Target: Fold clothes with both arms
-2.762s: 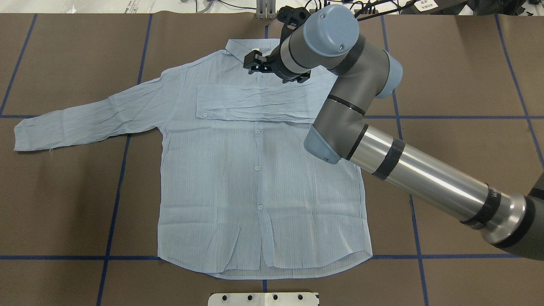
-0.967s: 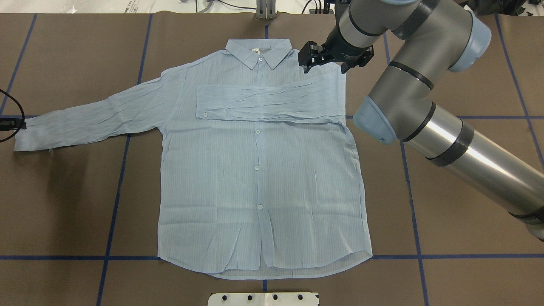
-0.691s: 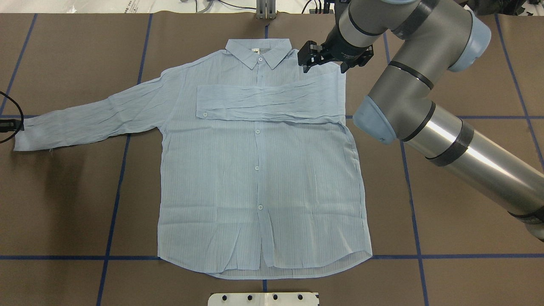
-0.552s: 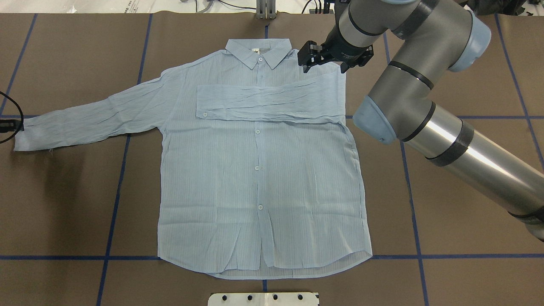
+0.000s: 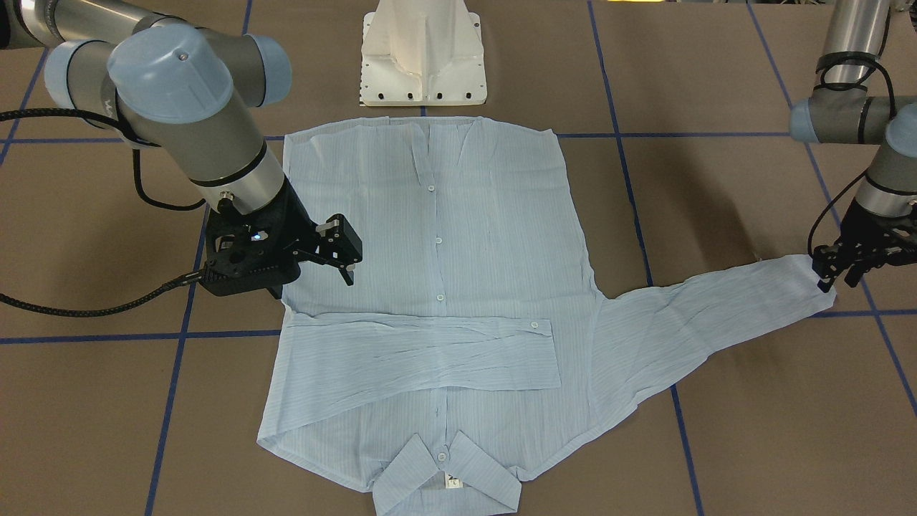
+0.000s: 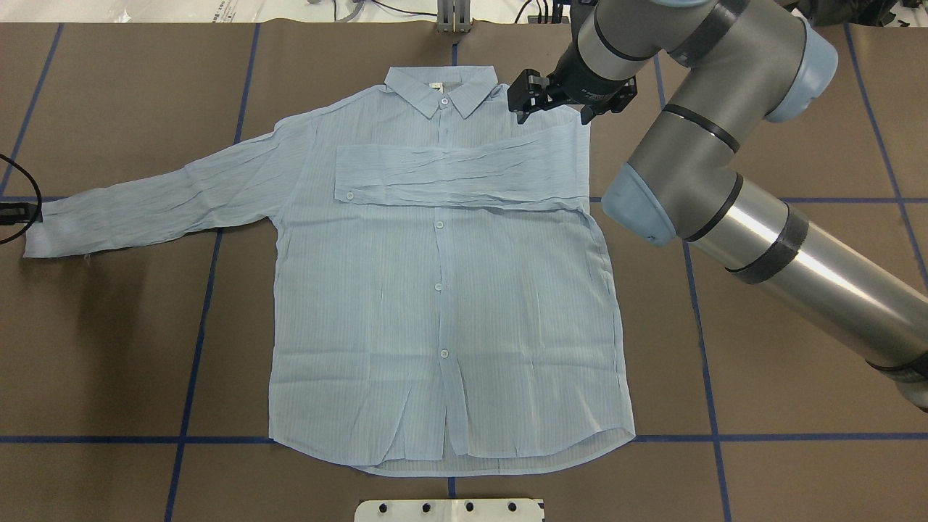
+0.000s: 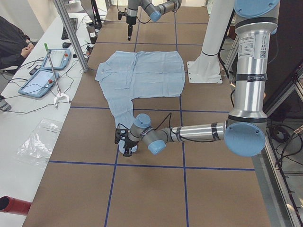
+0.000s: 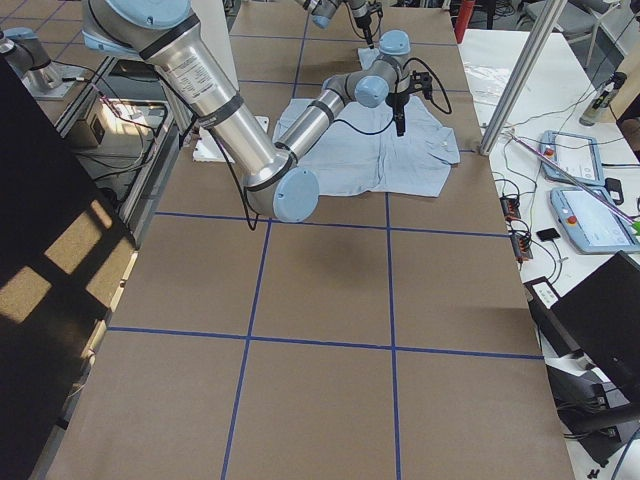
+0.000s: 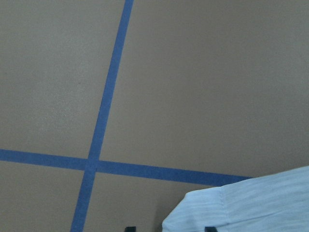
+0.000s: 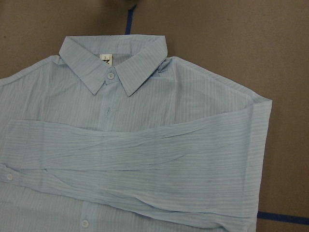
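Observation:
The clothes are one light-blue striped shirt lying flat, buttons up, collar at the far side. One sleeve is folded across the chest. The other sleeve stretches out to my left. My left gripper is low at that sleeve's cuff. It is open, and in the left wrist view the cuff corner lies between the two fingertips. My right gripper hovers open and empty above the shirt's right shoulder, beside the collar.
The white pedestal base stands just on the near side of the shirt's hem. Blue tape lines grid the brown table. A side table with tablets and a seated person's sleeve lie beyond the far edge.
Since 2.8 s ago my right arm has swung right, from over the collar to over the shoulder, and my left gripper has come in at the cuff. Little has moved in the last second.

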You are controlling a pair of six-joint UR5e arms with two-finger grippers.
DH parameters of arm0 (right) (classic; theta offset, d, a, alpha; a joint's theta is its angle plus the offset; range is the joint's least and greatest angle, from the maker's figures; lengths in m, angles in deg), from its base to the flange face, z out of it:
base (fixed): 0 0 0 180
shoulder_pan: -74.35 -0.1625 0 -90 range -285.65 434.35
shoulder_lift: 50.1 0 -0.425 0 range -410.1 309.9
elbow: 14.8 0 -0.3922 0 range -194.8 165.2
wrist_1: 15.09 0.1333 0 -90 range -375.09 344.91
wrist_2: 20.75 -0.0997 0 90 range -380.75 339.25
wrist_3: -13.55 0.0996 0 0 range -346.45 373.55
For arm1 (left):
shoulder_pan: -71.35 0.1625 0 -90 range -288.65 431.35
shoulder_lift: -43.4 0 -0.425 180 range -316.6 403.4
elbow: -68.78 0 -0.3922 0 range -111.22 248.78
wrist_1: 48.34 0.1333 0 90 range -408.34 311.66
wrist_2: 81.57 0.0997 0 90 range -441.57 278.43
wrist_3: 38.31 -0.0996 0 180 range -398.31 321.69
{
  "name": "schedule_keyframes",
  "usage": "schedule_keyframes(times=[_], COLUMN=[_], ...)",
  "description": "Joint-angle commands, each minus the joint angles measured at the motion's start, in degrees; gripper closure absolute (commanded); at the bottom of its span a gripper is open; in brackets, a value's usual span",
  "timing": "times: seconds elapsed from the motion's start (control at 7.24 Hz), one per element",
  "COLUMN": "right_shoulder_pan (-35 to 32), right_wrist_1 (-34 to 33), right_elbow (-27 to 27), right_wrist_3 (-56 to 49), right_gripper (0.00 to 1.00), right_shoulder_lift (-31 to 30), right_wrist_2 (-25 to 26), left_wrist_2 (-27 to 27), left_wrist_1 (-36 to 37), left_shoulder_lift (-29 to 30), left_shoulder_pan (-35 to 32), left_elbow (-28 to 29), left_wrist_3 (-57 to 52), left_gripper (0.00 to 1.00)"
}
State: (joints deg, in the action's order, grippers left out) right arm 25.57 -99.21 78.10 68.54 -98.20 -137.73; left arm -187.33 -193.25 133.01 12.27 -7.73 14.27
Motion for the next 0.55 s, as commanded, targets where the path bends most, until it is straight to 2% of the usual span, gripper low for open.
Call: schedule_keyframes(times=[0.0, 0.41], right_shoulder_pan=[0.0, 0.0], right_wrist_1=[0.0, 0.1], right_elbow=[0.0, 0.0], right_wrist_3=[-0.1, -0.1], right_gripper=[0.00, 0.00], right_shoulder_lift=[-0.1, -0.3], right_wrist_2=[0.1, 0.3], left_wrist_2=[-0.1, -0.2], left_wrist_1=[0.0, 0.0], left_shoulder_lift=[0.2, 0.2], left_shoulder_pan=[0.1, 0.4], left_elbow=[0.2, 0.6], left_wrist_3=[0.1, 0.2], left_gripper=[0.43, 0.43])
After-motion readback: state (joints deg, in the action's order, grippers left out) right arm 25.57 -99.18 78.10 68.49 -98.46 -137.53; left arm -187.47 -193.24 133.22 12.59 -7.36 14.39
